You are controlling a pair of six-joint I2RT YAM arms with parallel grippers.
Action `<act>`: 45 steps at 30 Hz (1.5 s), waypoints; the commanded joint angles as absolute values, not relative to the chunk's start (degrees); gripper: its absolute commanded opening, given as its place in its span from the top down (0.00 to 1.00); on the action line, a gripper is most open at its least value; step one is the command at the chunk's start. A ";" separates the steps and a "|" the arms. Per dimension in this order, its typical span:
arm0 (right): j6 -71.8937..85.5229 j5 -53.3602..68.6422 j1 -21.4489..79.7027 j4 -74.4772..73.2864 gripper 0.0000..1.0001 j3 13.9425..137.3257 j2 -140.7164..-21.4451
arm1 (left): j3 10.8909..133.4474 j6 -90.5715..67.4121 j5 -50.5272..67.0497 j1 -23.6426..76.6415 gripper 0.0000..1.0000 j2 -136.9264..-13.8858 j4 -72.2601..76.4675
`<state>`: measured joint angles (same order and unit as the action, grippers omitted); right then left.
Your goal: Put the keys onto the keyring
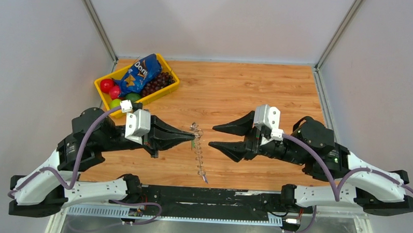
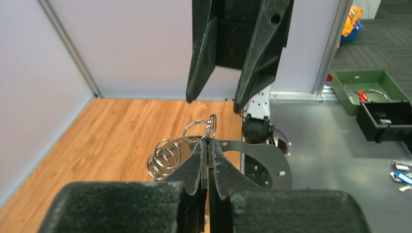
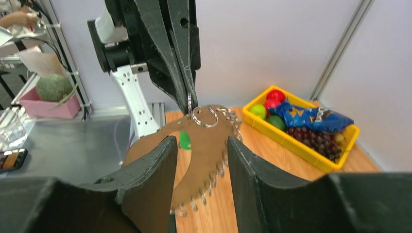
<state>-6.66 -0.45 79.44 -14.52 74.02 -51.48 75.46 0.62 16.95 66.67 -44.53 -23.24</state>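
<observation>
Wooden desk (image 1: 257, 92) beneath two arms; left gripper (image 1: 192, 139) was pinched shut on the keyring (image 1: 199, 159) at its top edge, holding it up between the arms; keys (image 3: 184, 140) showed only as a green tag beside that pinch; right gripper (image 1: 212, 136) stood half open and empty, near. The step likely called for a steady hoop and a slow, aligned approach.

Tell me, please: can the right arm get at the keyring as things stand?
Probably yes: the right gripper stands open facing the keyring, nothing between them. The left gripper, shut on its other side, leaves this side free.
</observation>
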 commanded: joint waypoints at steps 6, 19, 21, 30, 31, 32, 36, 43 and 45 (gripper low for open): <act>-6.31 1.14 79.55 -39.80 0.53 87.15 -57.62 | 82.61 0.36 17.33 66.60 1.00 -48.76 -40.92; -10.99 7.39 79.61 -44.04 0.59 87.34 -62.53 | 79.66 -0.61 21.64 66.61 1.00 -50.08 -48.41; -11.39 7.74 79.54 -44.40 0.60 87.41 -63.21 | 79.25 -0.47 21.74 66.62 1.00 -49.69 -48.58; -10.93 8.20 79.59 -40.80 0.62 85.20 -63.41 | 77.94 -0.29 22.02 66.62 1.00 -48.50 -48.30; -10.84 8.25 79.59 -40.23 0.62 85.03 -63.29 | 77.86 -0.23 22.01 66.62 1.00 -48.42 -48.33; -10.77 8.33 79.55 -39.79 0.62 84.85 -63.28 | 77.82 -0.23 21.99 66.62 1.00 -48.43 -48.29; -10.64 8.68 79.58 -38.79 0.62 84.75 -64.06 | 77.46 -0.11 22.14 66.61 1.00 -48.37 -48.16; -10.63 9.50 79.54 -37.89 0.62 84.85 -65.44 | 77.79 -0.08 21.76 66.62 1.00 -48.26 -48.09; -10.57 9.50 79.56 -37.66 0.62 84.61 -65.75 | 77.86 -0.08 21.58 66.62 1.00 -48.08 -48.00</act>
